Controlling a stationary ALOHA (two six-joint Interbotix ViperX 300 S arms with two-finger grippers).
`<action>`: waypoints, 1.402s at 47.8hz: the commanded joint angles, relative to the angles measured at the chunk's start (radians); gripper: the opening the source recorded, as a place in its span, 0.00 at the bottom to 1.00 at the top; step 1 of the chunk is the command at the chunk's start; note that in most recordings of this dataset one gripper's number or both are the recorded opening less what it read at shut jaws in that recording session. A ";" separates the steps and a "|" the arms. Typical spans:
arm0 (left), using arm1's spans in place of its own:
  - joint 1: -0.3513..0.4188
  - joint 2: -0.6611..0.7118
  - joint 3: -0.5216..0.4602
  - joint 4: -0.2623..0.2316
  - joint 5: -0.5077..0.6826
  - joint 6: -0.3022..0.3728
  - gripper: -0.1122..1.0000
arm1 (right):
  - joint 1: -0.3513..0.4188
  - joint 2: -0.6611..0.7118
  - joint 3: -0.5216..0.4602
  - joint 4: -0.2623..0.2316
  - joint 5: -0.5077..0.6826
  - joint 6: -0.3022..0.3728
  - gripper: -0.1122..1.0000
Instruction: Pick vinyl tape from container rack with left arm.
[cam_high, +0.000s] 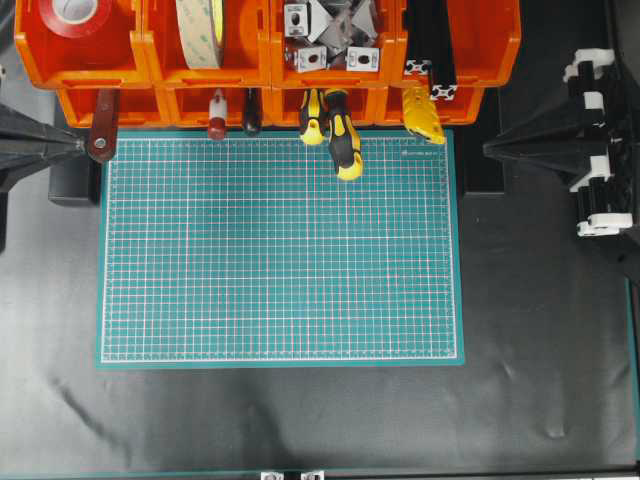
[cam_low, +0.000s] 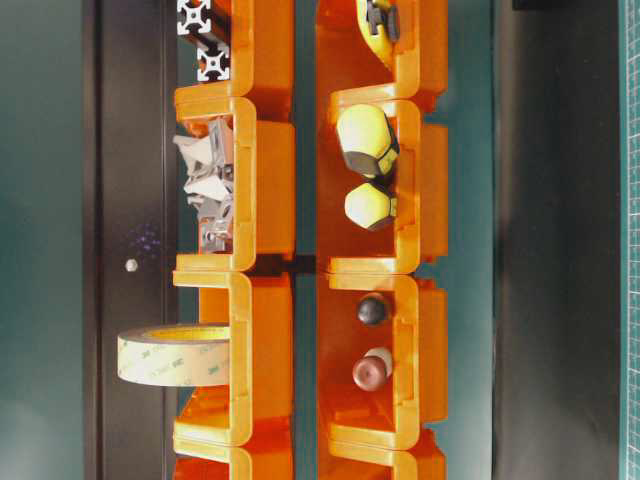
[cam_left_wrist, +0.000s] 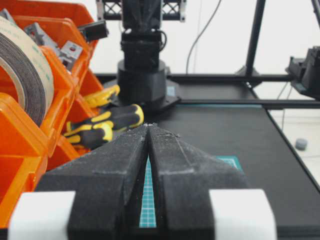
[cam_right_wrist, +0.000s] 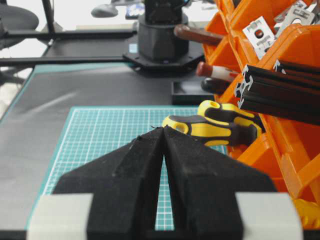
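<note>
The vinyl tape, a red ring with a white core, lies flat in the far-left upper bin of the orange container rack; it shows in no other view. My left gripper rests at the left edge, just below the rack's lower left bin and next to a brown tool handle. In the left wrist view its black jaws are shut and empty. My right gripper rests at the right, beside the rack's right end. Its jaws are also shut and empty.
A big cream tape roll stands in the bin right of the red tape. Metal brackets and black extrusions fill the other upper bins. Yellow-black screwdrivers stick out over the green cutting mat.
</note>
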 joint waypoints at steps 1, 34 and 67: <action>0.006 0.014 -0.083 0.058 0.063 -0.023 0.15 | 0.006 0.002 -0.044 0.003 -0.003 0.015 0.12; 0.060 0.305 -0.885 0.086 1.298 -0.034 0.11 | 0.003 -0.021 -0.066 0.012 -0.026 0.094 0.10; 0.210 0.526 -1.132 0.087 1.720 0.193 0.88 | 0.002 -0.063 -0.080 0.012 0.015 0.094 0.10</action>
